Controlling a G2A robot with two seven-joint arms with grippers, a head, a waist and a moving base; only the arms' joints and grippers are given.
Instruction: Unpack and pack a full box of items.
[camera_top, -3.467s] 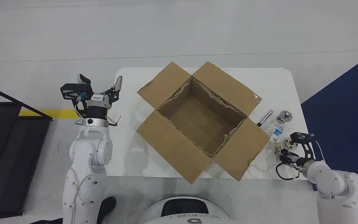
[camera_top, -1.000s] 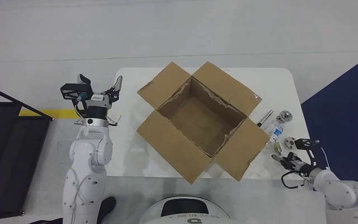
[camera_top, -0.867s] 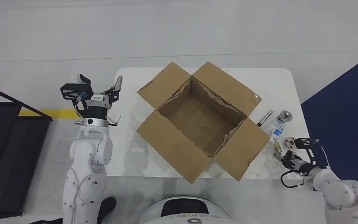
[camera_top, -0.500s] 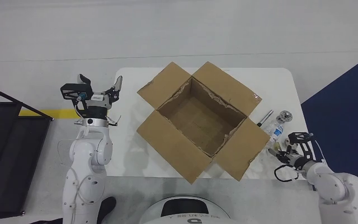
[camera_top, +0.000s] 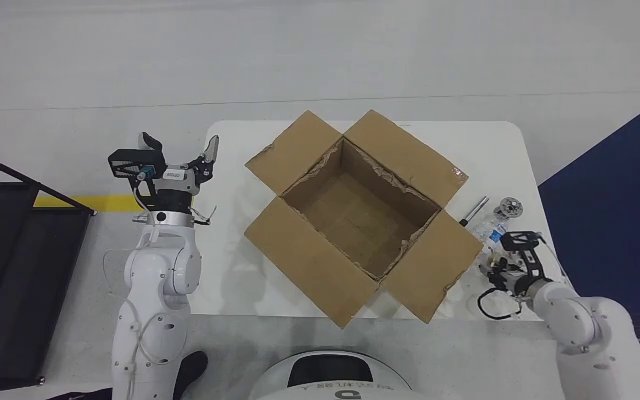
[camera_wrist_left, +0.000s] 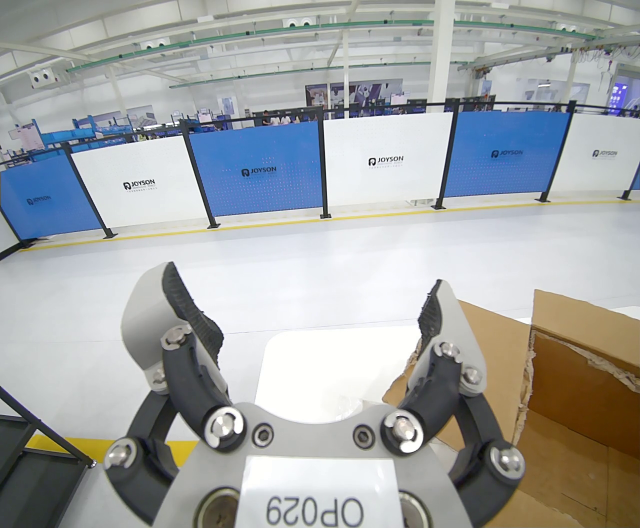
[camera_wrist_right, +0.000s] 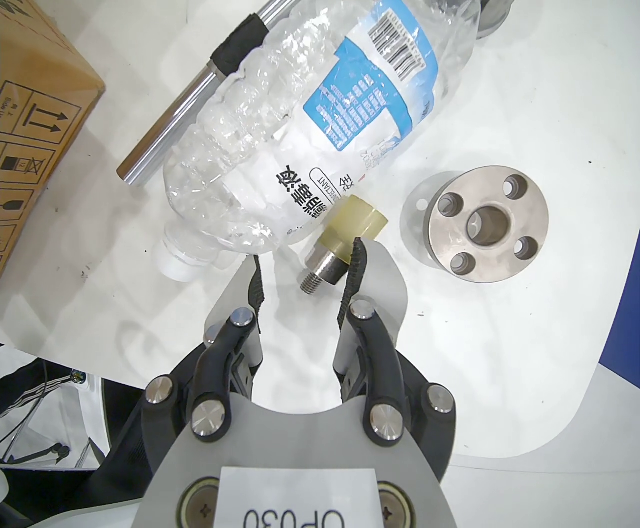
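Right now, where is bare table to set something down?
Bare: the table strip left of the cardboard box, and the far right corner beyond its flaps. Crowded: the near right edge, where water bottle, metal rod, flange and threaded stud lie by the right gripper.

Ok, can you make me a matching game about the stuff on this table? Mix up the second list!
1. brown cardboard box
2. clear plastic bottle with blue label
3. round metal flange with four holes
4. small metal stud with a yellowish cap

a. white cap on
b. between the fingers of the open right gripper
c. flaps open, nothing inside
d. flat, holes facing up

Pairs: 1-c, 2-a, 3-d, 4-b
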